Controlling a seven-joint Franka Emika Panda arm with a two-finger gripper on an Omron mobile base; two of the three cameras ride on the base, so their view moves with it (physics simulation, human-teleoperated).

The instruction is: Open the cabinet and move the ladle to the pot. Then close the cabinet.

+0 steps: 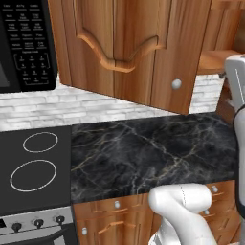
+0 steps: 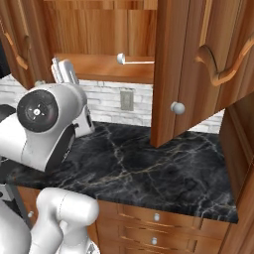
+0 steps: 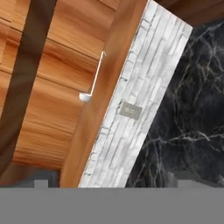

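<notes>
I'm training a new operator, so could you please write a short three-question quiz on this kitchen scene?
1. True or false: the cabinet door stands open.
2. Where does the ladle lie? A) on the counter B) on the cabinet's shelf C) on the stove
3. Fill in: the black appliance left of the cabinet is the ____.

Key: 1 true; 2 B; 3 microwave.
</notes>
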